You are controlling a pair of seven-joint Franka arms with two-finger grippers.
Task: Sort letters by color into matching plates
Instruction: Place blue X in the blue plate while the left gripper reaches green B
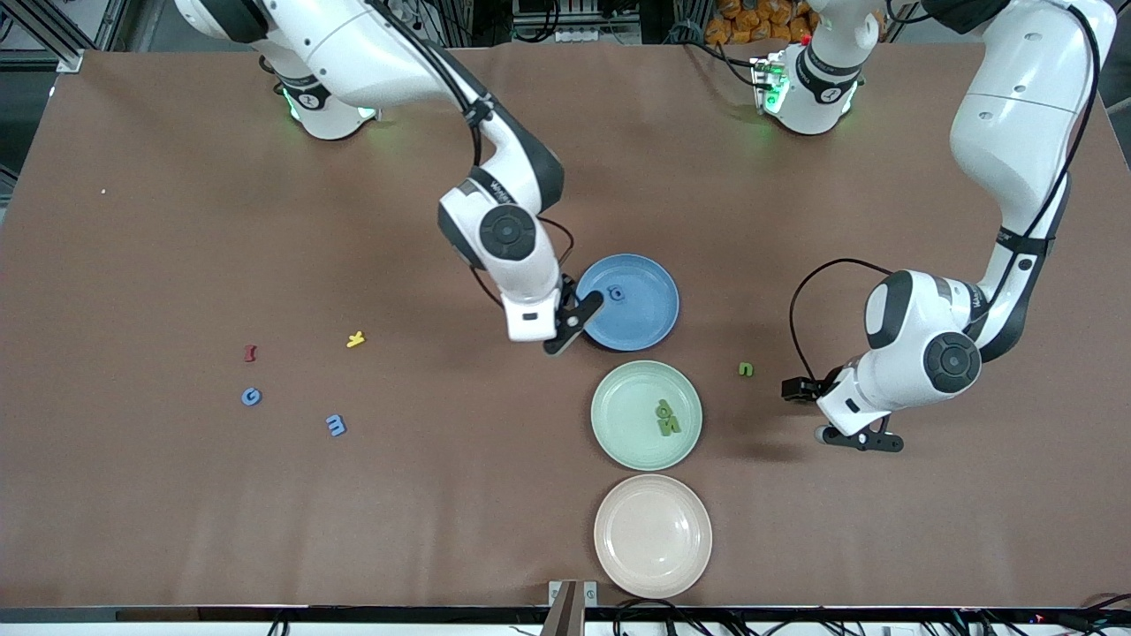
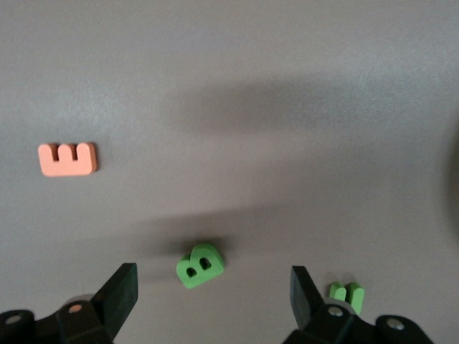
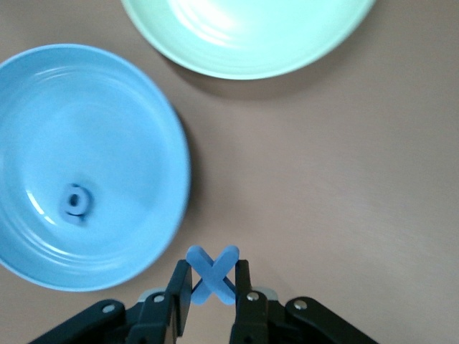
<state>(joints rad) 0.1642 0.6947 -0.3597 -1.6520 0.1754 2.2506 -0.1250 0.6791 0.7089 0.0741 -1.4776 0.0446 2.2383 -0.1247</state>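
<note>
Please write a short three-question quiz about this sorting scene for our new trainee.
1. True or false: the right gripper is shut on a blue X beside the blue plate.
2. How many green letters lie in the green plate? A) none B) two C) four
3. Fill in: the left gripper hangs open over a green ____ on the table.

Key
1. True.
2. B: the two green letters lie together in it.
3. B: the green B lies between its spread fingers.
</note>
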